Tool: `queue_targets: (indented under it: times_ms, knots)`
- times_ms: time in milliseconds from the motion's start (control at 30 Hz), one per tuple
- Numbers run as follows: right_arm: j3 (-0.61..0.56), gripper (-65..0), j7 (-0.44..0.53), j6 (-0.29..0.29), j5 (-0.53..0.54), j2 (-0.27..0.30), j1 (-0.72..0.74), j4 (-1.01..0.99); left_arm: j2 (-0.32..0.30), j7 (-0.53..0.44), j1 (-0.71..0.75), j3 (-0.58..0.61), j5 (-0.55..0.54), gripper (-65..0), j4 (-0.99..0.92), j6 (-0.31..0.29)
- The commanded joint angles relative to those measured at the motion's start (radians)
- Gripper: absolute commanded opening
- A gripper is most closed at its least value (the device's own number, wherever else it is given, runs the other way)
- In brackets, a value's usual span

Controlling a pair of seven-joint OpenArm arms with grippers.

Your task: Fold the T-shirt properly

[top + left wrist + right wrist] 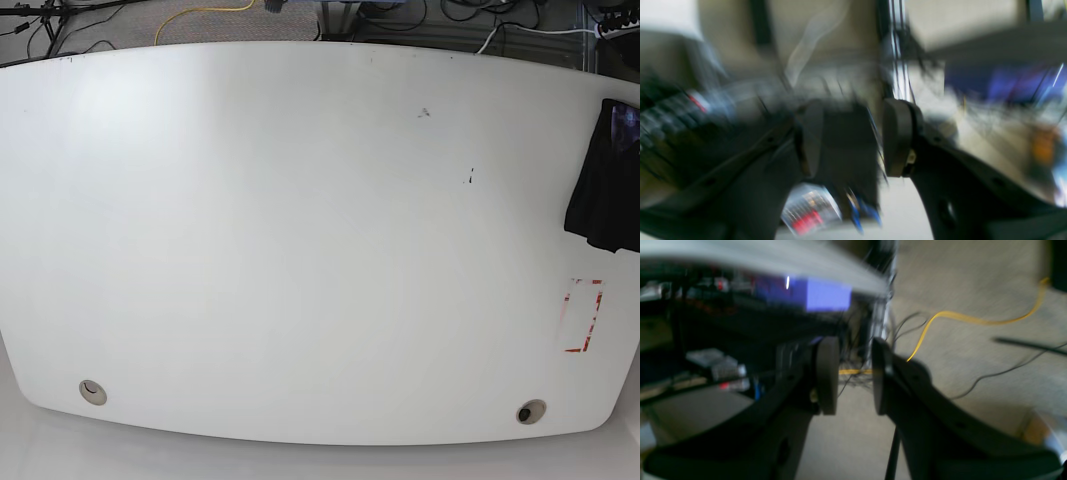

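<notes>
The T-shirt [603, 190] is a black bunch of cloth at the right edge of the white table [300, 230], partly cut off by the frame, with a bit of coloured print at its top. Neither arm shows in the base view. In the blurred left wrist view my left gripper [853, 138] points down over the cluttered floor, jaws apart, and I make out no cloth between the pads [897, 136]. The right wrist view shows my right gripper [853, 376] over the floor, with a narrower gap between its pads [826, 376] and carpet visible through it.
A red tape outline [583, 316] marks the table below the T-shirt. Two round holes [92, 391] [530, 411] sit near the front edge. A yellow cable [973, 320] and dark cables lie on the carpet. Blurred shelving and equipment fill the room behind.
</notes>
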Motion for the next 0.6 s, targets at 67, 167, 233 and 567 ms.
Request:
queue_targets:
  times_ms: [67,167,233,567]
  knots:
    - [-0.007,-49.0,0.026,-0.035,-0.075,-0.032,0.093,-0.134,-0.076,-0.037,-0.119,0.057,-0.011,-39.7,-0.268,-0.003]
    - [-0.005,-49.0,0.025,-0.071,-0.124,-0.038,0.178,-0.256,-0.087,-0.039,-0.213,0.077,-0.011,-39.7,-0.437,-0.003]
    - [-0.010,-49.0,0.026,-0.088,-0.146,-0.038,0.222,-0.325,-0.090,-0.040,-0.265,0.077,-0.011,-39.7,-0.516,-0.003]
    - [-0.011,-48.7,0.028,-0.108,-0.216,-0.037,0.466,-0.689,-0.131,-0.042,-0.513,0.078,-0.011,-39.7,-0.870,-0.001]
